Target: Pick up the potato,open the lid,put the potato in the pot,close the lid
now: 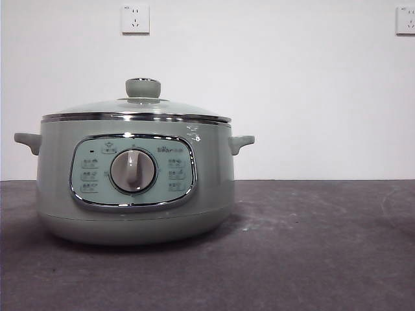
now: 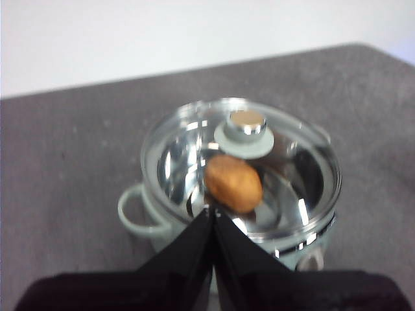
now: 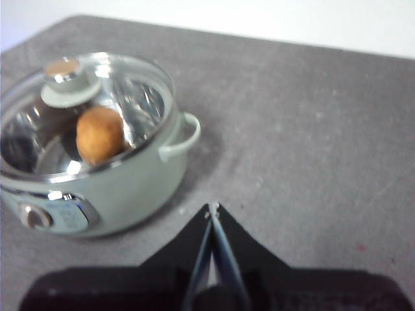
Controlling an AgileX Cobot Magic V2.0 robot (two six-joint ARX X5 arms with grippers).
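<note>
On the grey table, one lidded pot holds one potato; both arms' fingers closed, empty.

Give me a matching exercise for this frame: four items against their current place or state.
Items:
1. potato
2. lid
3. left gripper
4. dial

States:
A. on the pot's front panel
B. shut, holding nothing, above the pot
C. inside the pot, under the glass
D. seated on the pot's rim

Pairs: 1-C, 2-D, 3-B, 4-A
</note>
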